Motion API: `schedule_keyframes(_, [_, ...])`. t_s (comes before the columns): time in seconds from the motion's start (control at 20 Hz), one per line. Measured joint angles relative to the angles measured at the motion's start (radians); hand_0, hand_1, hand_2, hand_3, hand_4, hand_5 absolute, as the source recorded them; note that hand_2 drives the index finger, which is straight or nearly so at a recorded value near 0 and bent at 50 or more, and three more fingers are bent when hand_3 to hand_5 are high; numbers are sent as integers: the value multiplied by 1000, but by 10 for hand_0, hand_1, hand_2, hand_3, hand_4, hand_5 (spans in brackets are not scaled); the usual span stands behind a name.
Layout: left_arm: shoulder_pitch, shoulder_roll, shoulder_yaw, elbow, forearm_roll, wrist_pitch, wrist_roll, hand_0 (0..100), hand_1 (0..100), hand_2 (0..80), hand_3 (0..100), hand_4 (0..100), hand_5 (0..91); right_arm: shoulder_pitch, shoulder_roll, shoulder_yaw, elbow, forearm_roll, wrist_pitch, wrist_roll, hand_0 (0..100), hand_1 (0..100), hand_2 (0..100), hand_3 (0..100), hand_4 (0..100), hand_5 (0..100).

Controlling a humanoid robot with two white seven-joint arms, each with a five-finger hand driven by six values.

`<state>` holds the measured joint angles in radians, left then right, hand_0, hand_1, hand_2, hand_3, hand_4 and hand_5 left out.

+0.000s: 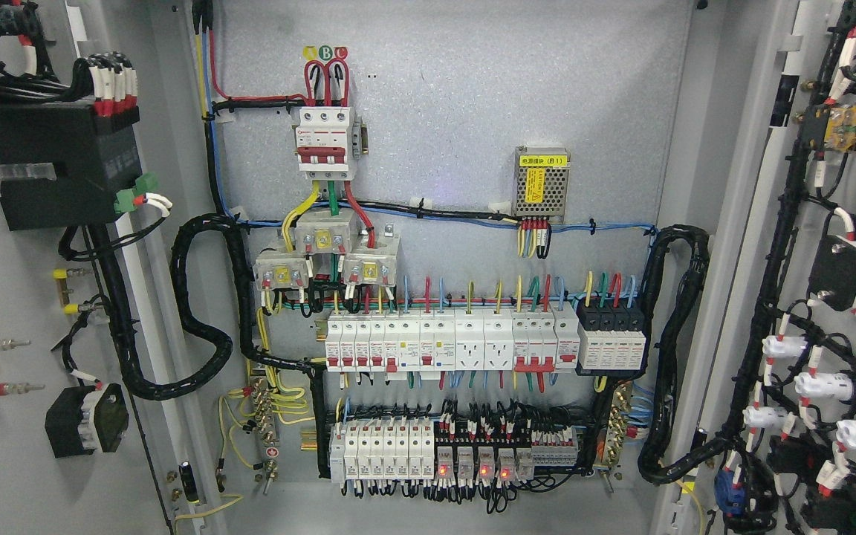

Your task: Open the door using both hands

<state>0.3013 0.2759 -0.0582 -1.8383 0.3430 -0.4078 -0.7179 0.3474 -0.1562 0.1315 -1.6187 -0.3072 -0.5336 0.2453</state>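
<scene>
Neither hand appears in my head view, so I cannot tell how far either is open or whether it holds anything; a pale blur at the lower left edge is too indistinct for me to name. Both leaves of the cabinet already stand swung wide: the left door fills the left margin with its inner face toward me, and the right door does the same on the right. I judge each leaf to be stiff painted sheet steel, heavy for its thickness and made heavier by the gear bolted to it, so it should swing on its hinges as one rigid slab with some inertia and no flex. The paint looks smooth and probably slippery, so I would take hold at a free vertical edge or an outer handle, neither visible here, never at the wiring. On the left door a black meter block and a small black switch unit are mounted, with a black cable loom looping across to the cabinet body. The right door carries white indicator-lamp backs and another black harness bridging the hinge gap; both looms limit further swing. Between the doors lies the grey backplate with a red-toggled main breaker, a perforated power supply, a row of white breakers and a lower terminal row showing red lights.
</scene>
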Motion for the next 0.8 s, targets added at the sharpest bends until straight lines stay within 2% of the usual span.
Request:
schedule_keyframes(0.5, [36, -19, 145, -40, 115, 21, 3, 288, 0, 28, 28, 34, 0, 3, -53, 1, -14, -34, 5, 7, 218, 0, 0, 0, 0, 0])
schedule_keyframes(0.8, [64, -31, 212, -45, 144, 28, -3, 288, 0, 27, 28, 34, 0, 10, -83, -1, -25, -47, 2, 8, 218, 0, 0, 0, 0, 0])
